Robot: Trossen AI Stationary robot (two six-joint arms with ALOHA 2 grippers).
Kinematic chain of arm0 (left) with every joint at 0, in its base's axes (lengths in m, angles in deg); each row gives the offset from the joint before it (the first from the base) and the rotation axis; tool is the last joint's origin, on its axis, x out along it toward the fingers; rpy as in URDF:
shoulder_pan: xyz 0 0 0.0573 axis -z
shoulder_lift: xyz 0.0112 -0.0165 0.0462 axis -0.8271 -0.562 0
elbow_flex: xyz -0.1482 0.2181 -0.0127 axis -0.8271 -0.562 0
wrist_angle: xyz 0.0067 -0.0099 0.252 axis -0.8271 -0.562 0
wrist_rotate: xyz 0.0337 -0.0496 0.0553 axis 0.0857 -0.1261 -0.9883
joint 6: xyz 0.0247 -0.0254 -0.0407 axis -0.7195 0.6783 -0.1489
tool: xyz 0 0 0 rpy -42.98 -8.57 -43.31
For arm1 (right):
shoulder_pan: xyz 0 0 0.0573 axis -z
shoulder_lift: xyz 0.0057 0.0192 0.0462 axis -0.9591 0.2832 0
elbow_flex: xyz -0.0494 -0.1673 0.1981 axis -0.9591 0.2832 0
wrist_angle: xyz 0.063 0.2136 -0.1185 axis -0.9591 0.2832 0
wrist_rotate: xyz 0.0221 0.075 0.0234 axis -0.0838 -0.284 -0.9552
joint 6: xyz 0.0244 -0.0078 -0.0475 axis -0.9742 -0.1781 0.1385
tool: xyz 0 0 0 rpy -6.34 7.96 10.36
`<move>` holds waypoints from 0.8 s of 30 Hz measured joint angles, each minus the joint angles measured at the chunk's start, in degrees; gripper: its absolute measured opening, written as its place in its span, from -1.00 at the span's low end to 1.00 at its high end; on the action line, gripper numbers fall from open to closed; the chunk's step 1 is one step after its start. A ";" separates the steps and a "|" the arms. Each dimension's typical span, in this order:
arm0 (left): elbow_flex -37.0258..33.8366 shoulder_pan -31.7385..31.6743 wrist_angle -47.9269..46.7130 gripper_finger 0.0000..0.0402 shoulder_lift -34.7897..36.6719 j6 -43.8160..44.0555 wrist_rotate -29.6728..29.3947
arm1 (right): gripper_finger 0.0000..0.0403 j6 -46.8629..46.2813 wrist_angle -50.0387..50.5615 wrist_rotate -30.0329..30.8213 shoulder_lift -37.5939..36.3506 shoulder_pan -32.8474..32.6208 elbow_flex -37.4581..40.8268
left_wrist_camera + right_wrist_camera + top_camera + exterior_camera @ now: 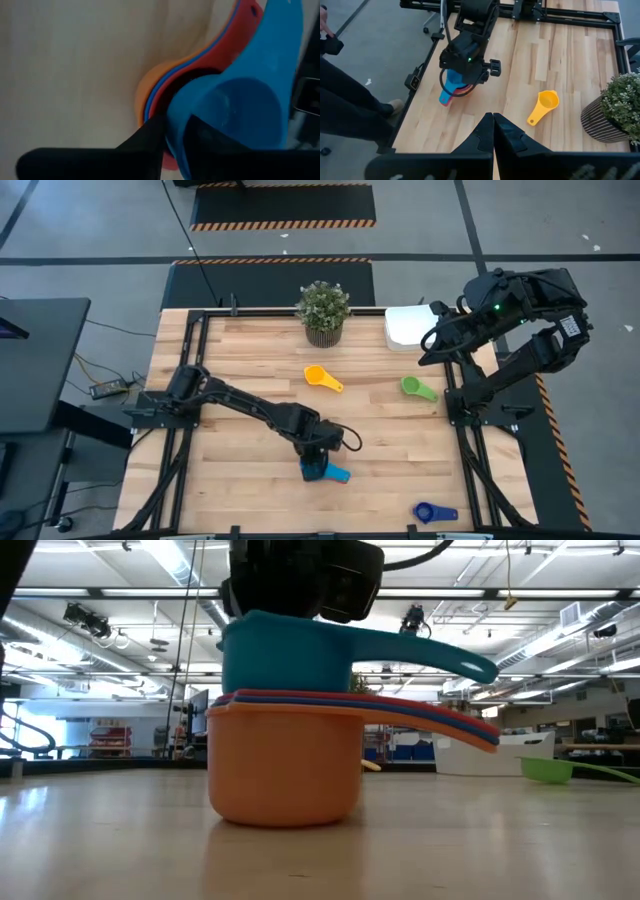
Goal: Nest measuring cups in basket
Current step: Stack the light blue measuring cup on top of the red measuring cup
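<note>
1. Left of centre in the high view, the left arm stretches from the table's left edge toward the lower middle, its left gripper (318, 456) pointing down over a stack of measuring cups (326, 471).
2. The low view shows that stack close up — an orange cup (285, 765) at the bottom, thin red and blue rims above it, and a light blue cup (290, 655) seated on top, handles fanning toward the frame's right.
3. In the left wrist view one dark finger (150, 145) lies against the light blue cup's rim; whether the pincer grips it or has let go I cannot tell.
4. At upper centre stands a potted plant (323, 311), with a yellow cup (322, 378) just below it.
5. Further right lie a green cup (417, 388) and, at lower right, a dark blue cup (432, 512).
6. The white basket (408, 327) sits at the upper right — partly hidden by the folded right arm, whose right gripper (493, 120) is raised with fingers pressed together, holding nothing.
</note>
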 joint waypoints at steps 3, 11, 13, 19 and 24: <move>0.00 -1.17 -0.35 -0.63 0.22 -0.02 4.49 | -0.98 0.00 0.01 0.00 0.00 0.00 0.00; 0.07 -2.70 -0.01 -0.63 0.91 -1.44 3.61 | -0.98 0.00 0.01 0.02 0.00 0.00 0.00; 0.07 -2.63 -0.01 -0.64 0.91 -1.53 2.61 | -0.98 0.00 0.01 0.01 0.00 0.00 0.00; 0.04 -2.63 -0.01 -0.74 1.27 -0.21 2.25 | -0.98 0.00 0.02 0.04 0.00 0.00 0.00; 4.08 -2.21 -1.42 -0.96 2.43 -2.68 2.21 | -0.98 0.89 0.02 0.15 -0.02 0.01 0.00</move>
